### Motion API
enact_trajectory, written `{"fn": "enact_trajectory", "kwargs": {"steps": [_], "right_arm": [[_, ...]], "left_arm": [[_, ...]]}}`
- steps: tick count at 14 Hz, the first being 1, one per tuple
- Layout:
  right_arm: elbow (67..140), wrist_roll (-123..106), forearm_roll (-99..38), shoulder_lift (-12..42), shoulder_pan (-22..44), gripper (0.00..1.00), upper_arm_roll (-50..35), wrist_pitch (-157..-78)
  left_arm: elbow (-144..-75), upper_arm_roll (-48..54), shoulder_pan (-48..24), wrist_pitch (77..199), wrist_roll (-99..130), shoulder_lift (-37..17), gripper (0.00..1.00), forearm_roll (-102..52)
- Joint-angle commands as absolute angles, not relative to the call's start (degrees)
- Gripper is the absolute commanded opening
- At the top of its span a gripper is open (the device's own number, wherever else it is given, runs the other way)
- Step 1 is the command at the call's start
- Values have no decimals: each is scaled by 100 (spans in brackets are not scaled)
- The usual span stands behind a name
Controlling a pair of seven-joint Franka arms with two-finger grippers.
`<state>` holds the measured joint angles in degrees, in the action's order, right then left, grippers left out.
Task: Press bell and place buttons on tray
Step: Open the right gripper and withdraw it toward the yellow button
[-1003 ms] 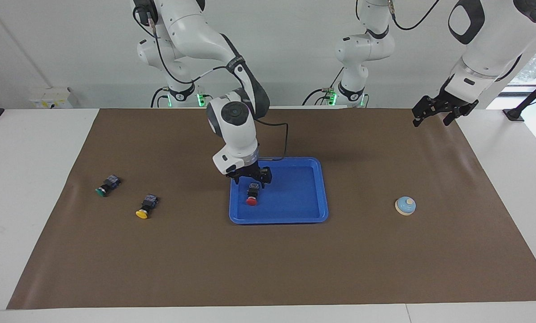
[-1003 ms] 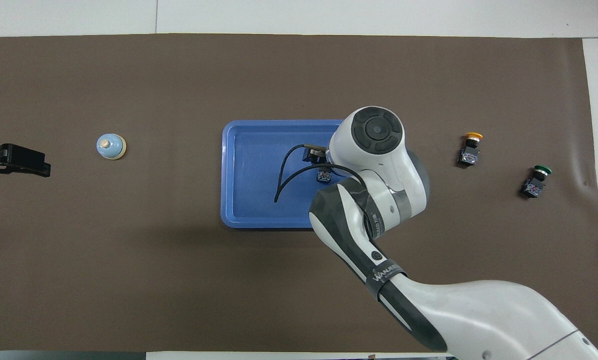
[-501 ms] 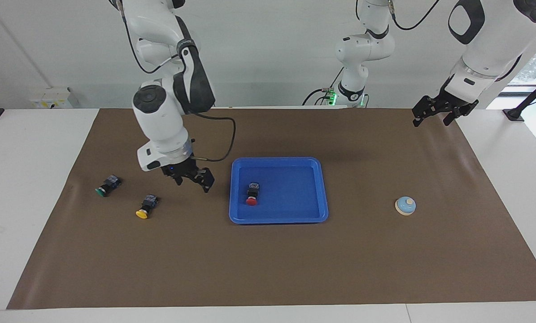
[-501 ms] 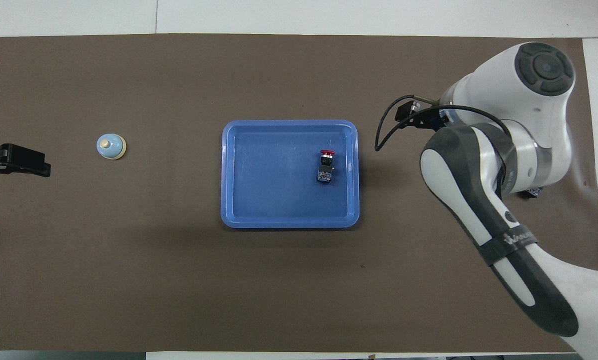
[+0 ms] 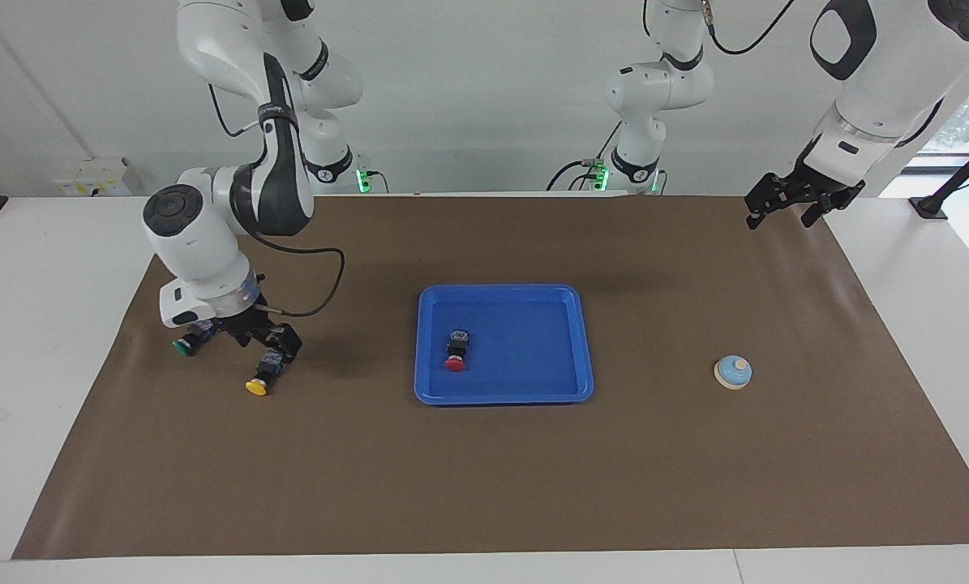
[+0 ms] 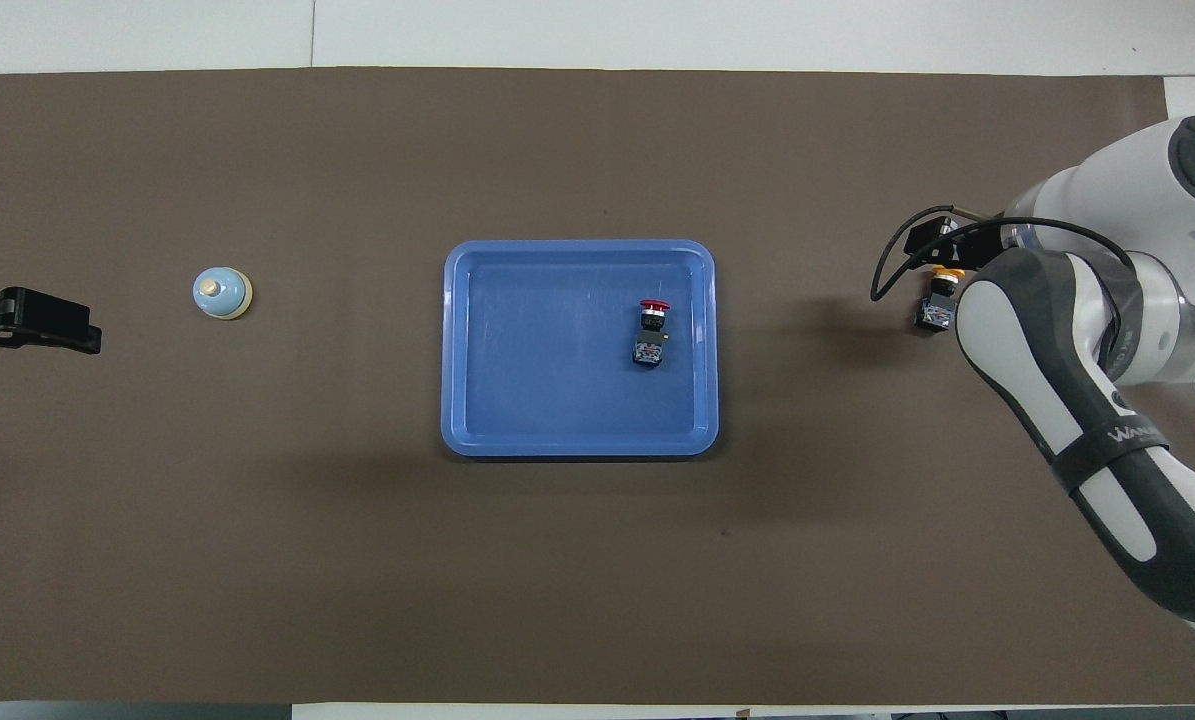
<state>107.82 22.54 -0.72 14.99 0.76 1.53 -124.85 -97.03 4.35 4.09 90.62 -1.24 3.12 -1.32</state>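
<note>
The blue tray (image 5: 504, 289) (image 6: 577, 247) lies mid-mat with the red button (image 5: 455, 354) (image 6: 651, 330) on its side inside it. The yellow button (image 5: 259, 378) (image 6: 941, 300) and the green button (image 5: 182, 346) lie on the mat toward the right arm's end. My right gripper (image 5: 259, 339) hangs open and empty low over the yellow one's cap end. In the overhead view the right arm hides the green button. The light-blue bell (image 5: 732, 371) (image 6: 222, 293) stands toward the left arm's end. My left gripper (image 5: 780, 204) (image 6: 27, 325) waits open over the mat's side edge there.
A brown mat (image 5: 484, 487) covers most of the white table. A black cable (image 5: 322, 284) loops from the right wrist.
My right gripper has left the red button in the tray and swung toward the right arm's end, now higher, over the yellow button. The left arm has not moved.
</note>
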Motion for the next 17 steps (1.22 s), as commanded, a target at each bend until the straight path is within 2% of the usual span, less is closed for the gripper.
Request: {"fn": "enact_trajectory", "kwargs": {"steps": [1,4,9,10,11,13,14,17], "right_arm": [[11284,2232,0,1520,0,100,97,-13102],[11338,2232,0,1810,-70,100,97,-13490],[11540,2188,0,1907,-167,100,97,-13807],[11610,2188,0,1916,-167,93,88,-13903],[11715,2188,0,1916,-158,74,88,-14052],[11733,2154,0,1907,-158,18,97,-14063],[11725,2066,9,1907,-167,0,97,-14036],[11672,1925,9,1907,-150,0,97,-13992]], "left_arm": [[-9650,422,413,9018,-123,343,100,-141],[-9650,422,413,9018,-132,343,100,-141],[-9650,422,413,9018,-132,343,100,-141],[-9650,422,422,9018,-132,343,100,-141],[-9650,422,413,9018,-123,343,100,-141],[-9650,422,413,9018,-132,343,100,-141],[-9650,422,413,9018,-132,343,100,-141],[-9650,422,413,9018,-132,343,100,-141]]}}
